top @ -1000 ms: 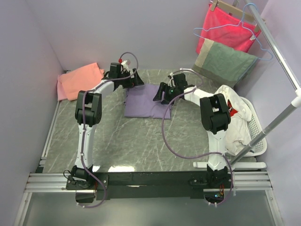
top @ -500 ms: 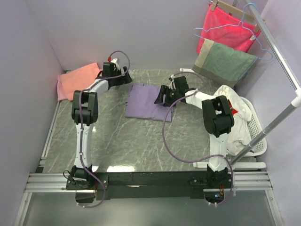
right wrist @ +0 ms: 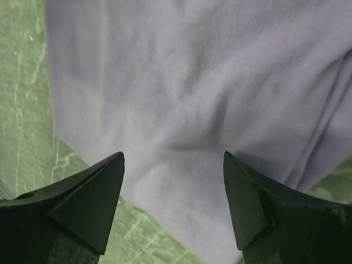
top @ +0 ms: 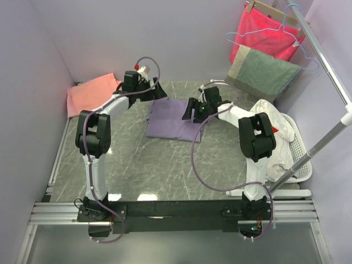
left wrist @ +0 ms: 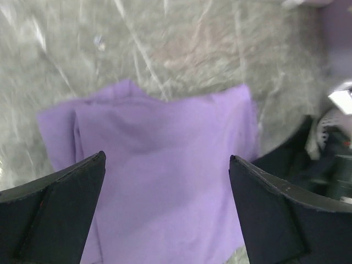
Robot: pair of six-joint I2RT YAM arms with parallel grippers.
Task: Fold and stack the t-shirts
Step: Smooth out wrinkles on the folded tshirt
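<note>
The purple t-shirt [top: 171,119] is lying folded into a flat rectangle at the far middle of the desk [top: 154,162], with soft creases showing along one side. The salmon-pink t-shirt [top: 92,94] is sitting in the far left corner, looking folded too, so I'd say only the stacking is remaining. The left gripper [left wrist: 166,160] and right gripper [right wrist: 173,157] are hanging over the purple one, jaws spread and gripping nothing.

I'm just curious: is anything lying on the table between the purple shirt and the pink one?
Nothing visible lies there: the table is bare between the purple shirt and the pink shirt. Only the left arm hangs over that stretch.
</note>
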